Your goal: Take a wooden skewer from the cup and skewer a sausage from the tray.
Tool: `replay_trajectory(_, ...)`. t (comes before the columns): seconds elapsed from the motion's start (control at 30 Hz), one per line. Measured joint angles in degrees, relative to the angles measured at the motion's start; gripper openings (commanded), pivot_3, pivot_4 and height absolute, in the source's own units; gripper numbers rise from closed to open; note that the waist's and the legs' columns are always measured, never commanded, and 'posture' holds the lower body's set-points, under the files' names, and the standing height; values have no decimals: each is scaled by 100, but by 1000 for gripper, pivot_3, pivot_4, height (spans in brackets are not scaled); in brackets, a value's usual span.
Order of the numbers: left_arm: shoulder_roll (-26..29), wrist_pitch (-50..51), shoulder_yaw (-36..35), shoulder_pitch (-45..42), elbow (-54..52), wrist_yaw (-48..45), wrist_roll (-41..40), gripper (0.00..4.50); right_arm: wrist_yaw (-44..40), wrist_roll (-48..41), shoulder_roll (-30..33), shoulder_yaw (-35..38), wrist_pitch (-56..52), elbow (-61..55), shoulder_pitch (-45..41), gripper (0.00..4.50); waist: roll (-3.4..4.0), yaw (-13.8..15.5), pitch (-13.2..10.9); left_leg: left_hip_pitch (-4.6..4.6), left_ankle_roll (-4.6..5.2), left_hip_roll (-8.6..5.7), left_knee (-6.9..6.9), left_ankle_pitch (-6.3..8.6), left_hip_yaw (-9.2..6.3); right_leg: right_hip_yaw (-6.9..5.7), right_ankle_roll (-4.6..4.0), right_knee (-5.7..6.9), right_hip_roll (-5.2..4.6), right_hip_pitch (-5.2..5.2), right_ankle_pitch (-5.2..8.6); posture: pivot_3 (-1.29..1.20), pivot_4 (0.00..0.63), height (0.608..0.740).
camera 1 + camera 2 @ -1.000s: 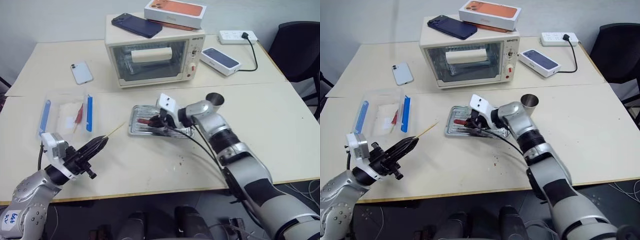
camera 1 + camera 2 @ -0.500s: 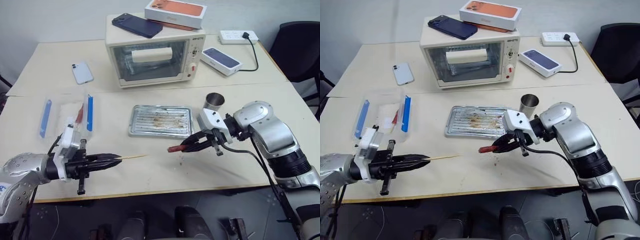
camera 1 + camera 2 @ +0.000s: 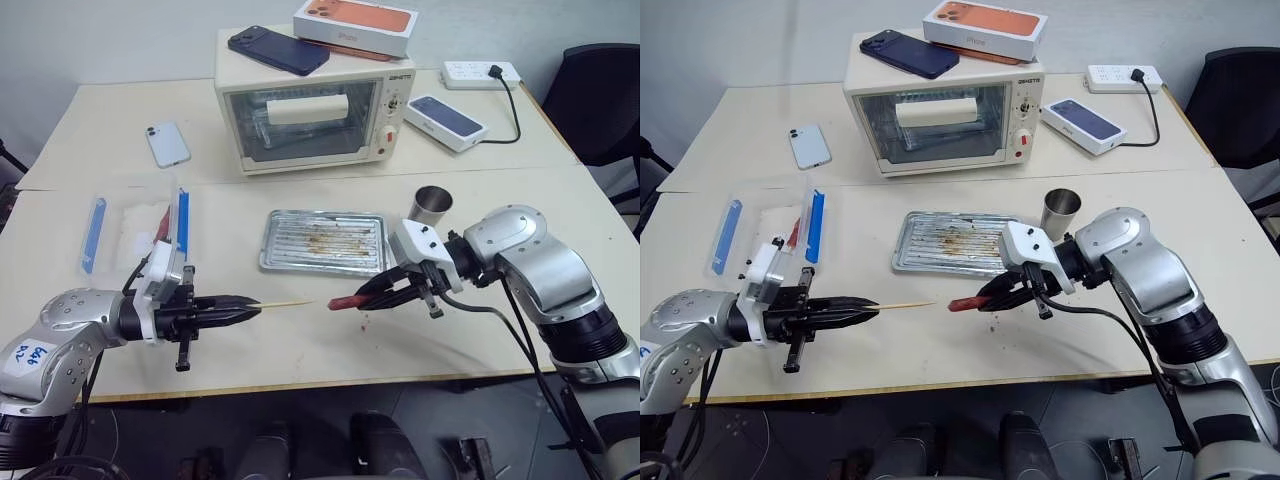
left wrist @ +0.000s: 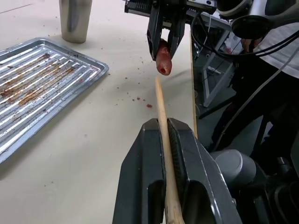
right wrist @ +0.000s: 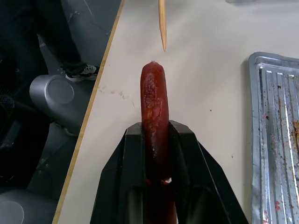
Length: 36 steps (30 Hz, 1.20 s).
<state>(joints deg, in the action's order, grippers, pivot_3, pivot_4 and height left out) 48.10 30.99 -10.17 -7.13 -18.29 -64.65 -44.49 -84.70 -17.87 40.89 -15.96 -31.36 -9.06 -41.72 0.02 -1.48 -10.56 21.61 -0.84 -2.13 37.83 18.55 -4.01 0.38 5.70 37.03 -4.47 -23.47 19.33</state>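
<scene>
My left gripper has its fingers pinching the wooden skewer, which juts level toward my right side above the worktop's front edge. My right gripper has its fingers pinching the sausage, whose free end faces the skewer's point; the two tips are near each other but apart. The tray lies just behind them toward the worktop's middle, showing only grease stains on its ribs. The cup stands just off the tray's far right corner.
</scene>
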Motion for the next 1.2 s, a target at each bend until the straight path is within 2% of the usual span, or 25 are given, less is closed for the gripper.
replay_trajectory(0.73,-261,96,230,-146,-111,73,14,0,180,-6,-93,-77,-14,7,-2,463,0,-2,0,0,0,0,2,0,0,-1,0,3,0,0,0,0,150,740)
replay_trajectory(1.2,-41,109,-53,49,49,-38,30,0,187,-6,-91,-84,53,101,-2,347,0,0,0,0,0,-1,4,0,0,0,0,3,0,0,0,0,150,740)
